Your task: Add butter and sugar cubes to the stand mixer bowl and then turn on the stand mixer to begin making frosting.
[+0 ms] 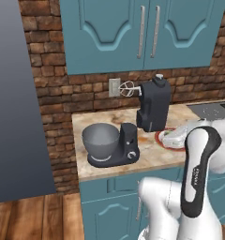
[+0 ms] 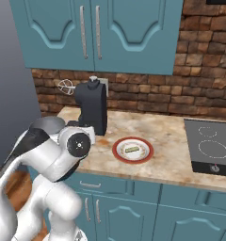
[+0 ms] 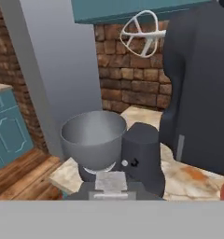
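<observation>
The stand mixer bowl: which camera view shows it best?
The hand view: the stand mixer bowl is close and its open inside shows. The left base view has it whole but smaller; in the right base view the arm covers most of it.

My left base camera sits behind the arm, looking forward and down at the counter (image 1: 109, 166) corner with the stand mixer (image 1: 133, 126) near. My right base camera views the same counter from the other side, taking in the plate (image 2: 132, 150) and cooktop (image 2: 211, 150). My hand camera sits close, facing the stand mixer bowl (image 3: 93, 137).
</observation>
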Available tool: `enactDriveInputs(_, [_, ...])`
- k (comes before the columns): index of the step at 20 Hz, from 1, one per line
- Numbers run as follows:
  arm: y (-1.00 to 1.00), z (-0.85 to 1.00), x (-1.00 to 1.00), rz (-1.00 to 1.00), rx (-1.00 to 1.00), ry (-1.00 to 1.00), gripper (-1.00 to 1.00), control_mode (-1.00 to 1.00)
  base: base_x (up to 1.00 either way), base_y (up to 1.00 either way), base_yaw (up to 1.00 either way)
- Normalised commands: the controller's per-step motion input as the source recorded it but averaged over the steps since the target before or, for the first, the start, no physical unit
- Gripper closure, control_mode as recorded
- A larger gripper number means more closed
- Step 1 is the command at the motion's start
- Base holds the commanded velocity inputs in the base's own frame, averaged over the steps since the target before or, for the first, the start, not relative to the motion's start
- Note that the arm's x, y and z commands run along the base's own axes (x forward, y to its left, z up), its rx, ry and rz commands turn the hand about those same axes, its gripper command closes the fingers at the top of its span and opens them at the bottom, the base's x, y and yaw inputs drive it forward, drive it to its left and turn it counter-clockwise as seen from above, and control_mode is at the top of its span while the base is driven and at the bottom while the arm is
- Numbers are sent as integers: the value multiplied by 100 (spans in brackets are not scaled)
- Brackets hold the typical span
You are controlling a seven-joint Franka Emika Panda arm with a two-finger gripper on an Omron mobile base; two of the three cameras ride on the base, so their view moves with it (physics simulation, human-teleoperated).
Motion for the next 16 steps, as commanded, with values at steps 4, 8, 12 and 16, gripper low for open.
enactDriveInputs(4, [76,96,-12,-3,-13,18,100,-100,0,0,0])
enactDriveInputs(8, [88,37,-1,-3,-22,20,100,-100,0,0,0])
enactDriveInputs(12, [81,-1,22,-8,-22,17,100,-100,0,0,0])
enactDriveInputs(16, [59,-20,42,-10,-18,23,100,-100,0,0,0])
